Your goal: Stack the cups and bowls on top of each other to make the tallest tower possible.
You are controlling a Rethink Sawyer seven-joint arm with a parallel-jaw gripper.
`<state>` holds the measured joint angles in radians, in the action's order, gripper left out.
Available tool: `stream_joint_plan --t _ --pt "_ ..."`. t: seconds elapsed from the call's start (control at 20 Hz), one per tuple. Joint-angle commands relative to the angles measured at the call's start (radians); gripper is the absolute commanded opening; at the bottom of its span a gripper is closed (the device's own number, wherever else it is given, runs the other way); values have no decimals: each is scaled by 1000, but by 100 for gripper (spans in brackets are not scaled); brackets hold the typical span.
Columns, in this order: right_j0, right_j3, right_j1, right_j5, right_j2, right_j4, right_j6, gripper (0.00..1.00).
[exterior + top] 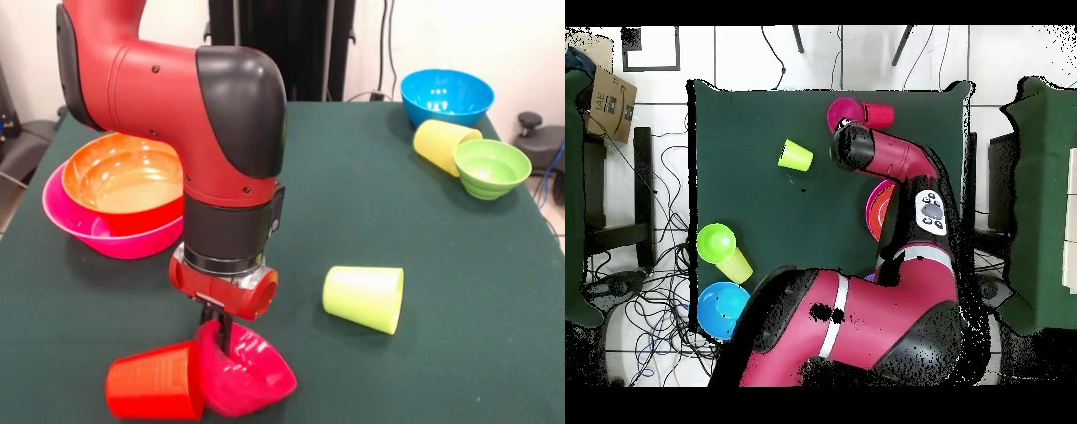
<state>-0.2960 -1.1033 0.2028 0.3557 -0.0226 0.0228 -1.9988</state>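
Observation:
My gripper [217, 325] hangs low at the table's near edge, shut on the rim of the small magenta bowl [247, 375], which is tipped on its side. A red cup [154, 382] lies on its side touching that bowl's left. From above, the magenta bowl [839, 111] and red cup [879, 114] sit side by side at the table edge, the gripper hidden under the wrist. A lime green cup [364, 298] lies on its side to the right. The large orange bowl [124, 181] is nested in the large pink bowl [110, 237], forming a low tower.
At the back right stand a blue bowl [446, 95], a pale yellow cup [440, 141] on its side and a ribbed green bowl [491, 168] touching it. The arm's bulk covers much of the table in the overhead view. The green table [353, 203] lies between these groups.

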Motion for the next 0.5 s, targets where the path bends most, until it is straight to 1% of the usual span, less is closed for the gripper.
stream_joint_plan --t 0.05,0.35,0.45,0.5 --pt "26 -64 1 0 42 34 -164 0" --pt "20 -86 6 46 58 73 -151 0" --pt "21 -98 8 56 60 86 -157 0" --pt "26 -121 20 82 59 103 -173 0"
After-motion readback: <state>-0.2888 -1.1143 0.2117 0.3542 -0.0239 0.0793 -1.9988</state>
